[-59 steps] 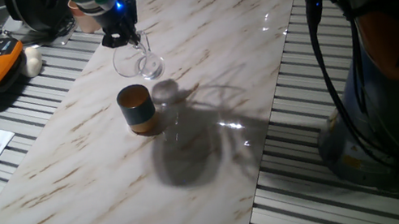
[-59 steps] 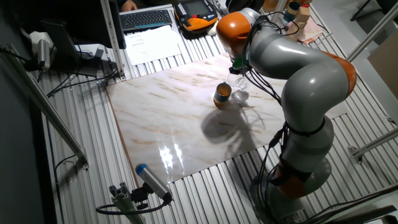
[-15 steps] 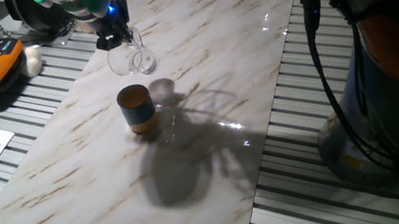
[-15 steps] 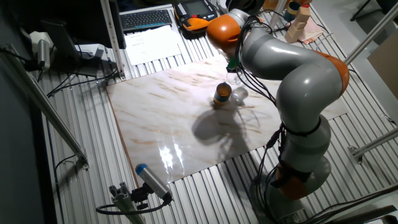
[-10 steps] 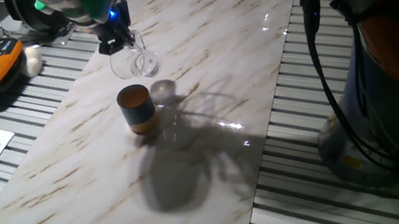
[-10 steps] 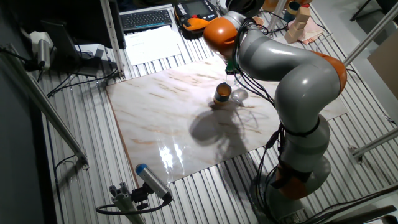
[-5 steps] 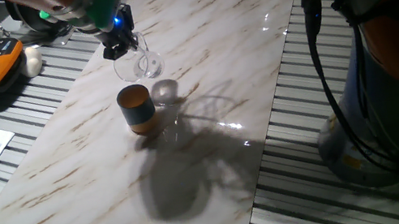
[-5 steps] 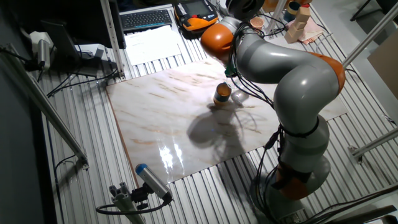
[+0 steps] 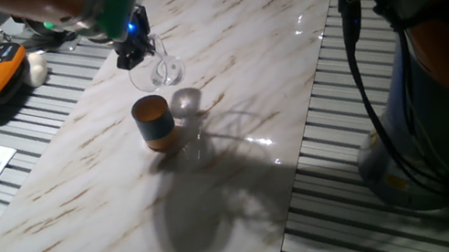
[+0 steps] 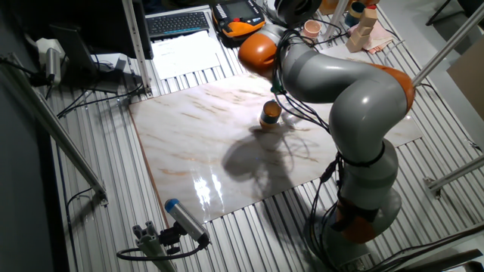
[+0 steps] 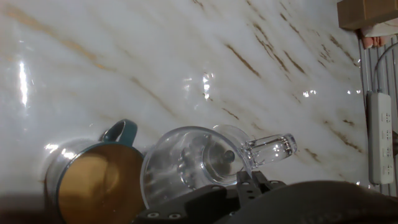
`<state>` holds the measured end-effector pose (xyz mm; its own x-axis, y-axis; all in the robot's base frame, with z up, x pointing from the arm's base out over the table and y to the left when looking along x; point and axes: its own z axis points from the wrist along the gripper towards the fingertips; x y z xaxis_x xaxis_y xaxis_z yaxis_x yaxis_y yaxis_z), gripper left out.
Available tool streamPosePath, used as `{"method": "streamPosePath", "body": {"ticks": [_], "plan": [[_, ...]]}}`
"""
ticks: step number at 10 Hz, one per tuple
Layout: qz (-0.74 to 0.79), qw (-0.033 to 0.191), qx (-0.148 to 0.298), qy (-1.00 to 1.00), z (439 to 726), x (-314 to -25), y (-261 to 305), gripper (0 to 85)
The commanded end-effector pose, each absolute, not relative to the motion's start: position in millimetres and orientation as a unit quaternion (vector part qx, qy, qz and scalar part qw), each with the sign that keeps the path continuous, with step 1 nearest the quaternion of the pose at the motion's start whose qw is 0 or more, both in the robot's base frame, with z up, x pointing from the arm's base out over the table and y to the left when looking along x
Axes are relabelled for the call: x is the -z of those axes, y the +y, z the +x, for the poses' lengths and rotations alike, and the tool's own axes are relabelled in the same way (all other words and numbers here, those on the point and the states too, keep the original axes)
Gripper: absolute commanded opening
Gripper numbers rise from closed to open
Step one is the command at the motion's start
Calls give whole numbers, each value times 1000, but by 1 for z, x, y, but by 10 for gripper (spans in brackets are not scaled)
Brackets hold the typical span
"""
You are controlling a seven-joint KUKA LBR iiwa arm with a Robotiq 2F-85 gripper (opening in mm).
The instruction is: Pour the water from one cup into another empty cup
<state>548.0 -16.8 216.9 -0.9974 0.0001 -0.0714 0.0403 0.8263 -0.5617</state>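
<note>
The gripper swung the glass cup a little closer to the teal cup and tipped it further over, its mouth now lying close beside the teal cup's rim in the hand view. The arm leaned further across the marble tabletop, and its shadow slid towards the near edge.

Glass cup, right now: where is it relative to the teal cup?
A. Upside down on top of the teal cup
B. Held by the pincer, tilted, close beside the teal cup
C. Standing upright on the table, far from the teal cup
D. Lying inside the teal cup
B. The pincer grips the glass cup at its rim, tipped on its side close beside the teal cup; the hand view shows its mouth next to the teal cup's orange inside.
</note>
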Motion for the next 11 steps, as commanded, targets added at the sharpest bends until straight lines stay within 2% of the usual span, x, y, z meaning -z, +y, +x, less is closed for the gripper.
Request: {"method": "streamPosePath", "body": {"ticks": [1,11], "plan": [[11,35,299,954,548,-217,-16,0],[10,36,321,946,549,-226,-7,0]]}}
